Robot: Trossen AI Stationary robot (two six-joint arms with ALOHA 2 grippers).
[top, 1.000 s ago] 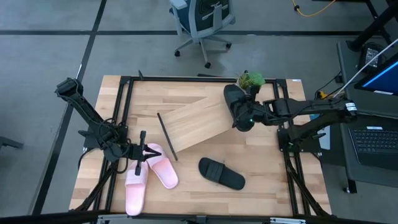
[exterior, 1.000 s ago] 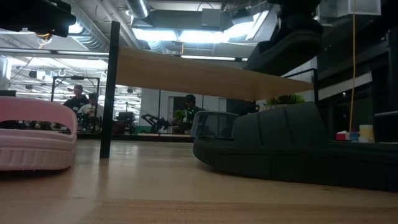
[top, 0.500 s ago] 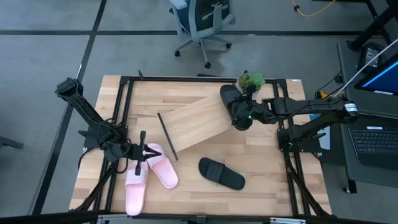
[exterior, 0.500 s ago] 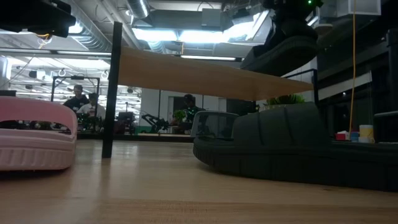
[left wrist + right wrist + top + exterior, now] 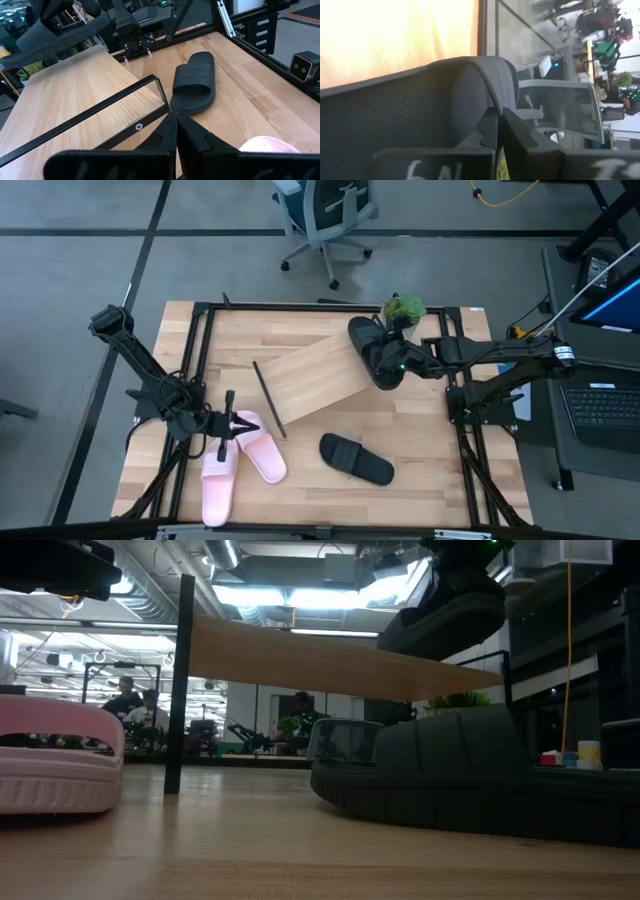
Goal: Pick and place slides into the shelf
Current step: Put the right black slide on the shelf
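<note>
Slide (image 5: pixel 366 343), black and looking light and springy, is hanging over the shelf's (image 5: pixel 315 376) upper end, right gripper (image 5: pixel 392 366) jaws clenching its sole edge, the stiffest hold, while left gripper (image 5: pixel 243 427) jaws are sitting closed beside the pink pair (image 5: pixel 240 462).

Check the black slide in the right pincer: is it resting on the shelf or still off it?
Cannot tell: the right pincer holds the black slide at the shelf edge; the low view leaves contact unclear.

Both arms are matte black, built of slim jointed links with black cables looped along them. The right tool (image 5: pixel 388 366) shows a small green light (white hand-lettering marks its wrist housing); the left tool (image 5: pixel 232 426) ends in narrow black fingers.
</note>
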